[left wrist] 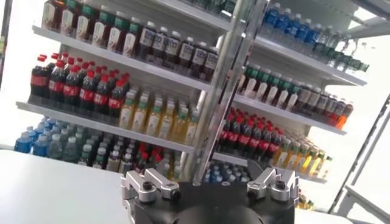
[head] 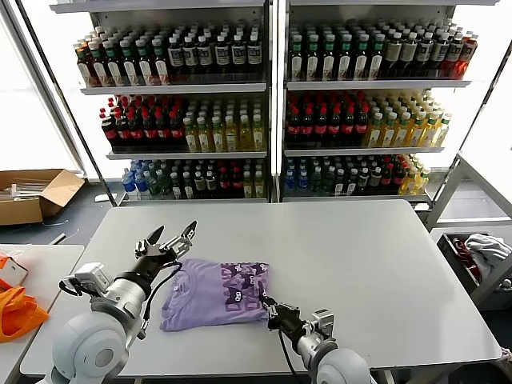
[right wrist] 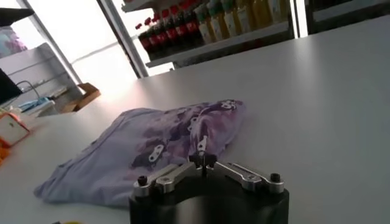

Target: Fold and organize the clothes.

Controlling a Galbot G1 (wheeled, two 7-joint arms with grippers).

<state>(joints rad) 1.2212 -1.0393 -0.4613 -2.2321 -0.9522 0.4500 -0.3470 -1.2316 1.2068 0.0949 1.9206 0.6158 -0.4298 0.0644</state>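
The clothes are one lavender T-shirt (head: 210,294), lying folded on the white table (head: 360,264) with its dark purple-and-white print facing up on the right half. My right gripper (head: 268,307) is low at the shirt's near right corner. In the right wrist view this gripper (right wrist: 203,159) has its jaws shut, pinching the edge of the T-shirt (right wrist: 152,146). My left gripper (head: 170,237) hangs open above the table just left of the shirt and holds nothing. The left wrist view shows that gripper (left wrist: 210,184) spread wide and facing the bottle shelves.
Shelves full of bottles (head: 264,104) stand behind the table. A side table at the left carries orange fabric (head: 18,312). A cardboard box (head: 32,194) lies on the floor at far left. A bin with cloth (head: 480,252) sits at the right.
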